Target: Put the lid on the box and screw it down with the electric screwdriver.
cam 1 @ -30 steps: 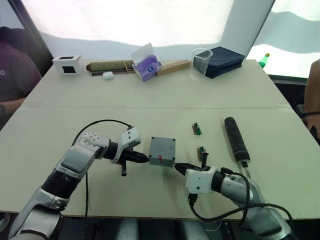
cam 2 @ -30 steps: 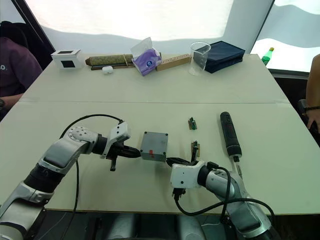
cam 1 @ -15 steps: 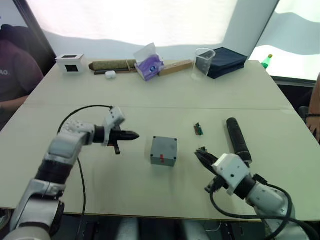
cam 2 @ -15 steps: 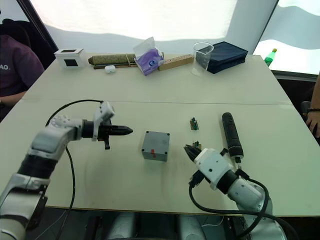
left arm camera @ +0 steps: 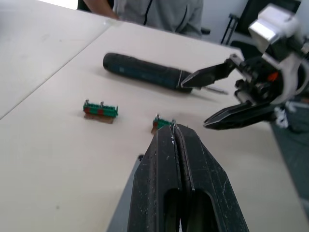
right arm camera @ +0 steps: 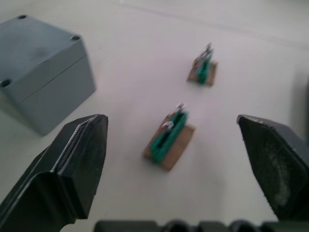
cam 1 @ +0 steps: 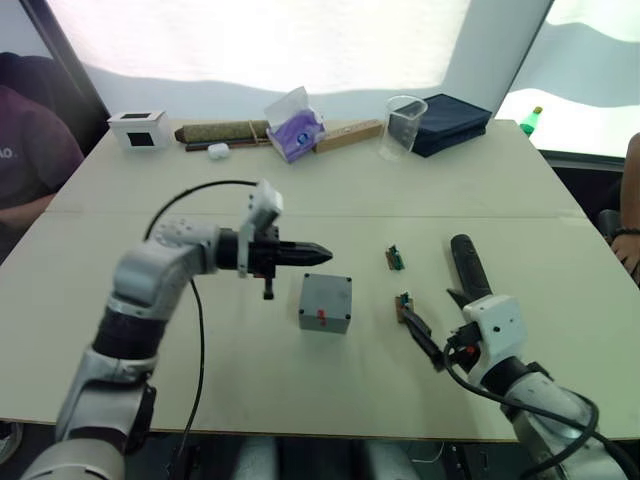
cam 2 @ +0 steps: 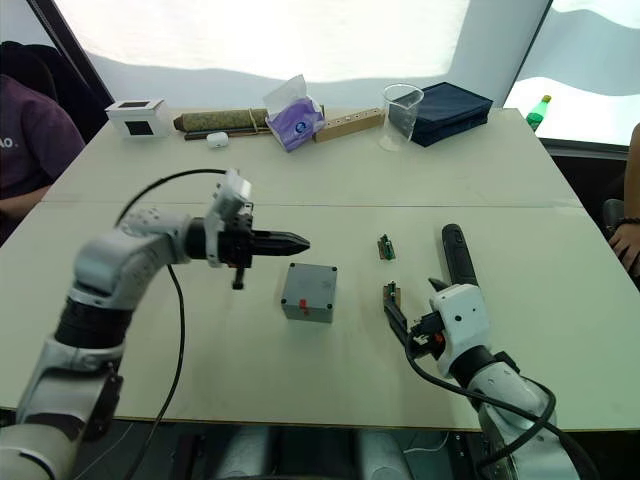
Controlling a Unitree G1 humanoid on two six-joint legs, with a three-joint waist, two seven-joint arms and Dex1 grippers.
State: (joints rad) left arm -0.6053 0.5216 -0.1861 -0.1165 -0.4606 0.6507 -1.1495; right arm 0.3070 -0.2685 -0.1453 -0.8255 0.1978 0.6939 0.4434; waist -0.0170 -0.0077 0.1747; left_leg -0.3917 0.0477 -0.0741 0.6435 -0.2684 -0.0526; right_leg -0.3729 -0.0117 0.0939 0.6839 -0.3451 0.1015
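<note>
The grey box [cam 1: 325, 304] stands at mid-table with a red mark on its near side. The lid [right arm camera: 36, 46] sits on top of it, a seam showing below it. My left gripper [cam 1: 318, 254] is shut and empty, pointing right, level just behind the box's far edge. My right gripper [cam 1: 428, 318] is open and empty to the right of the box, its fingers [right arm camera: 77, 154] on either side of a small green part [right arm camera: 170, 137]. The black electric screwdriver [cam 1: 470, 268] lies on the table just beyond my right gripper.
A second small green part [cam 1: 397, 259] lies behind the first. Along the far edge stand a white cube [cam 1: 135, 128], a brown stick [cam 1: 225, 130], a tissue pack [cam 1: 293, 127], a clear cup [cam 1: 402, 125] and a dark blue case [cam 1: 450, 122]. A person [cam 1: 30, 150] sits at far left.
Both grippers have left the box's sides. The left one rose and now points over the table behind the box. The right one drew back to the right and opened.
</note>
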